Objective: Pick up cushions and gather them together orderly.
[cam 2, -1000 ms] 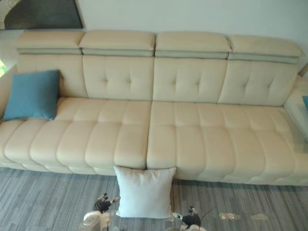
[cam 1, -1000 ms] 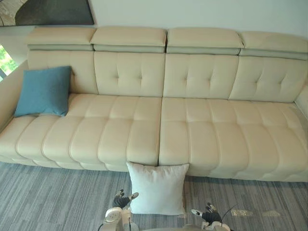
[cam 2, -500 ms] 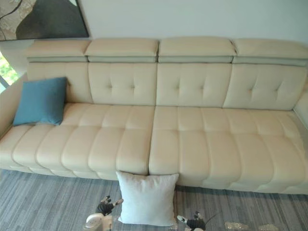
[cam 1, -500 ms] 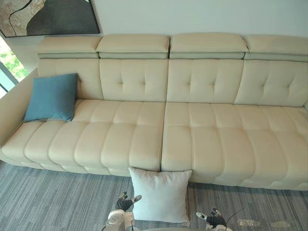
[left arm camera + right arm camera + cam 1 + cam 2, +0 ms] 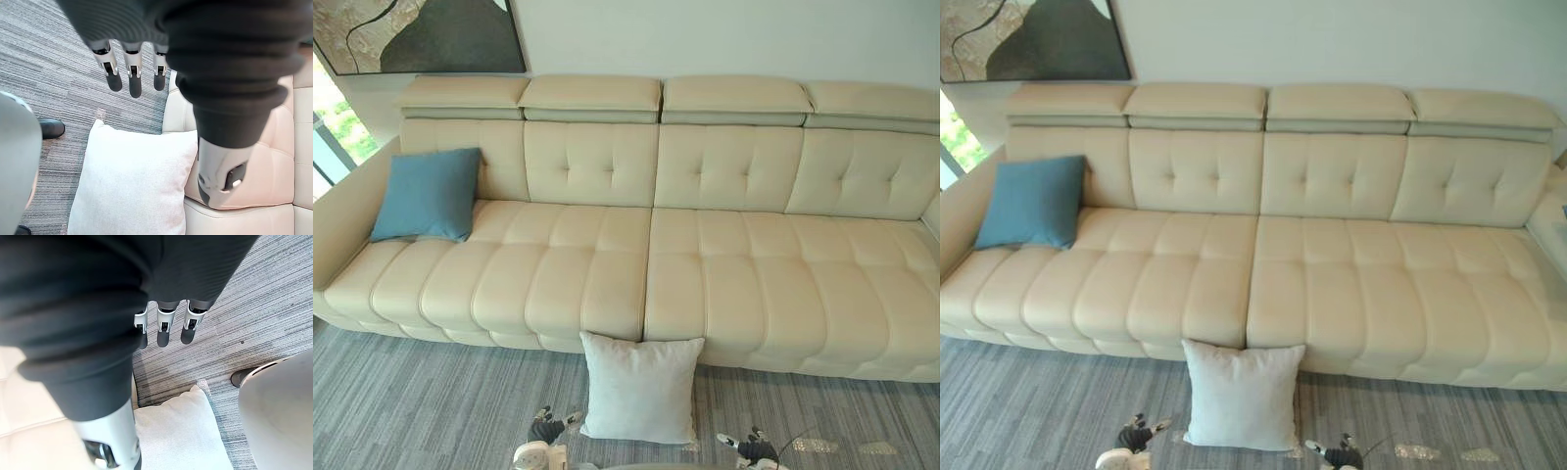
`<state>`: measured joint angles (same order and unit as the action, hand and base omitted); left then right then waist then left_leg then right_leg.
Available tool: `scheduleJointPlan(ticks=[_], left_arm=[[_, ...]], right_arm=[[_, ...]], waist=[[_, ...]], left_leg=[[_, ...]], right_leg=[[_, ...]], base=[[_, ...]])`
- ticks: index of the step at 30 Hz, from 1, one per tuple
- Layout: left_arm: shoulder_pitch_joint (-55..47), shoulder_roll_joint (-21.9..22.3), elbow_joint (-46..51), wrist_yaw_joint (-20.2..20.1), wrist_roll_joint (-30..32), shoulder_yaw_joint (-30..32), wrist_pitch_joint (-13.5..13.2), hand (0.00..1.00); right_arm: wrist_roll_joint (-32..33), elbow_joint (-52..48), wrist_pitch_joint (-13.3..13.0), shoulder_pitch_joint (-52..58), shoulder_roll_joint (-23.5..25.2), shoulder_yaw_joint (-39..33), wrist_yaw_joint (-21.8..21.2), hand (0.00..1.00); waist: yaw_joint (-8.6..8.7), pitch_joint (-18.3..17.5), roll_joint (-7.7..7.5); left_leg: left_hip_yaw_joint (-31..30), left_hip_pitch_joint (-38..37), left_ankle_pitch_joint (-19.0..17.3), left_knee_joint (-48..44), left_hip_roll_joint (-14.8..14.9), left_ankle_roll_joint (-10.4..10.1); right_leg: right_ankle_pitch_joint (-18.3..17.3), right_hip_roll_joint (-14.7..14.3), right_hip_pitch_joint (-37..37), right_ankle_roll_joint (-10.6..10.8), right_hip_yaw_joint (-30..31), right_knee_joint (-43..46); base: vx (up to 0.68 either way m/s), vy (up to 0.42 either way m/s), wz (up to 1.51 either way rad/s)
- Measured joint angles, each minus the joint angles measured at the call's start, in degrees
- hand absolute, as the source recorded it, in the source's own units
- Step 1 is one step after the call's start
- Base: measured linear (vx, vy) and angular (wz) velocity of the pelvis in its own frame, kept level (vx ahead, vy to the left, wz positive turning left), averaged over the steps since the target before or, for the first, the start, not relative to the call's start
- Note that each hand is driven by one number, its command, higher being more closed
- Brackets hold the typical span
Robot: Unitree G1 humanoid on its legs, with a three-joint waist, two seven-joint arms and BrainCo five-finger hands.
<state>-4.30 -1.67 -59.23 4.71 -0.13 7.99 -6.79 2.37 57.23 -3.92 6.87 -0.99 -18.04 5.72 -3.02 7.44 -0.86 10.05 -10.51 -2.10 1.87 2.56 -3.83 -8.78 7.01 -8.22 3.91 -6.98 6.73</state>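
- From my station I see the white cushion [image 5: 639, 387] standing upright on the grey striped carpet [image 5: 411, 401], its back against the front of the cream sofa [image 5: 705, 274].
- It sits right at the seam between the sofa's two middle seats, with its top edge overlapping the seat front.
- It is square and plain, with pointed corners, a slightly puffed middle and a fine woven surface, as the left wrist view shows up close.
- The blue cushion [image 5: 428, 194] is also square, in a teal-blue cloth. It leans against the backrest at the sofa's left end, near the armrest.
- The two cushions are well apart, one on the floor and one up on the seat.
- My left hand [image 5: 133, 68] hangs above the carpet beside the white cushion's left edge, not touching it. Its fingers are straight and relaxed with the thumb spread apart, and it holds nothing.
- My right hand [image 5: 164, 330] hangs on the cushion's other side, near its lower right corner and apart from it. Its fingers are likewise straight and empty.
- A dark abstract painting [image 5: 421, 34] hangs on the wall above the sofa's left end.
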Motion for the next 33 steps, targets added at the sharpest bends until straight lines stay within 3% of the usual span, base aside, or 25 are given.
scheduleJointPlan(ticks=[10, 16, 24, 28, 33], left_arm=[[0.0, -0.1, -0.2, 0.1, 0.0, 0.1, 0.1, 0.00], [0.4, -1.7, -1.2, 0.5, 0.0, 0.1, 0.3, 0.00], [2.8, -2.4, -0.2, 2.0, -0.3, 0.0, 0.5, 0.00], [5.0, -2.2, 4.3, 2.9, -1.7, 0.0, 0.3, 0.00], [7.2, -2.1, 9.7, 3.6, -4.2, -0.2, 0.0, 0.00]], right_arm=[[0.0, 0.4, 0.1, -0.2, -0.1, 0.1, 0.0, 0.00], [0.0, 2.8, 0.6, -1.8, 0.0, 0.4, 0.7, 0.00], [0.5, 1.5, 0.4, -5.8, -1.6, 4.2, 1.5, 0.00], [1.1, -4.8, 0.0, -8.3, -1.8, 6.5, 2.2, 0.00], [2.2, -9.5, -0.2, -10.4, -1.6, 9.8, 3.3, 0.00]], waist=[[-0.02, -0.2, -0.12], [0.15, -1.5, -1.02], [0.25, 1.2, -1.94], [0.11, 4.3, -1.47], [-0.34, 5.6, -0.77]], left_leg=[[-0.4, 0.7, 0.1, 1.0, -0.2, 0.1], [-1.5, 2.6, 0.1, 1.9, -0.4, 0.1], [-1.5, 6.4, -0.6, 0.0, -0.4, 0.9], [-1.2, 15.6, -5.3, -11.5, 0.6, 0.9], [-1.5, 29.2, -12.2, -29.3, 3.3, 0.8]], right_leg=[[0.2, 0.0, 0.5, 0.3, -0.2, -1.2], [0.5, -0.3, 2.0, 0.2, -0.1, -2.6], [0.8, -0.2, 5.5, -0.4, 2.2, -0.8], [-1.0, 0.0, 13.8, -1.0, 4.6, 8.3], [-6.0, -0.9, 24.3, -0.3, 5.8, 19.0]], base=[[0.00, 0.000, 0.01], [0.09, -0.011, 0.02], [0.04, -0.004, -0.05], [-0.09, 0.031, 0.02], [-0.13, 0.001, -0.05]])
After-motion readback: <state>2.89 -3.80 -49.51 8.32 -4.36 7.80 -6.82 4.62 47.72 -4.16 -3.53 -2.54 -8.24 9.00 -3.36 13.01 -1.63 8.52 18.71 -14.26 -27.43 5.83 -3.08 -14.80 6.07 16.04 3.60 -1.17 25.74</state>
